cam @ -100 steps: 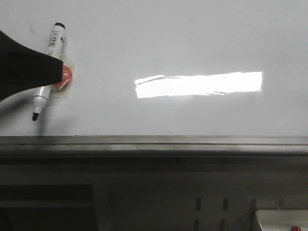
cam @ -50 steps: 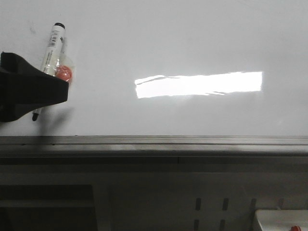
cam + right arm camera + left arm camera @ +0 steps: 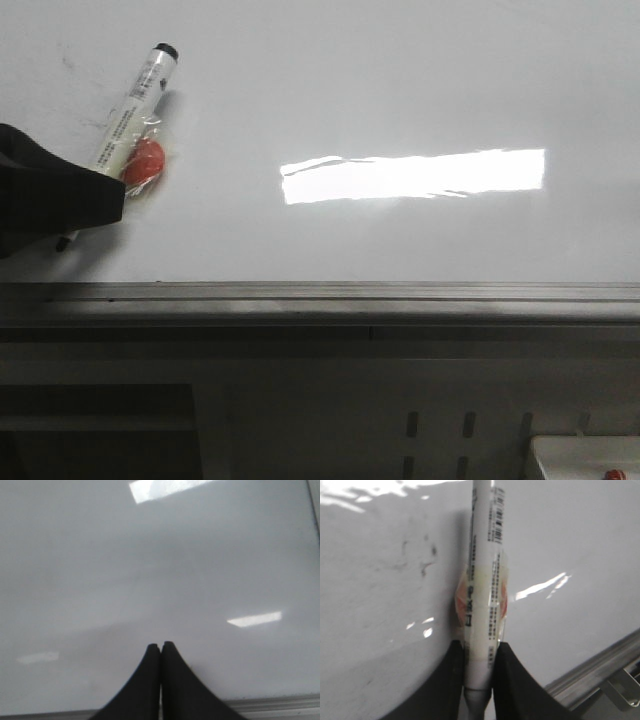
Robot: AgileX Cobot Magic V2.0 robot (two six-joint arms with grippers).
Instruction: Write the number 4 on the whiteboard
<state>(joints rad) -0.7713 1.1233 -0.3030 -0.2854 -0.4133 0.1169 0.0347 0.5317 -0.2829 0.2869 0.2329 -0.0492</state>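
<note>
Marker: while the left gripper (image 3: 479,655) clamps its lower barrel between both black fingers (image 3: 451,672), the white marker (image 3: 135,100) leans up and to the right over the board, black end cap topmost in the front view; a second ago it stood steeper and further left, with its black tip plainly showing below the gripper, and that tip still shows just below the gripper.
Orange lump: a round orange-red piece (image 3: 144,165) is bound to the barrel under clear tape (what it is cannot be told), just beside the gripper's edge.
Left gripper: closed tight on the marker; it has shifted lower and to the left edge of the front view since half a second ago.
Right gripper: its two fingertips (image 3: 160,647) are pressed together with nothing between them, above bare board.
Whiteboard: the whiteboard (image 3: 400,90) is glossy white, with a bright rectangular glare (image 3: 413,175) right of centre, unchanged from the earlier frames, and a grey metal edge rail (image 3: 320,293) along its near side.
Number 4: no stroke of it is drawn on the board; only faint grey smudges (image 3: 422,557) lie near the marker.
</note>
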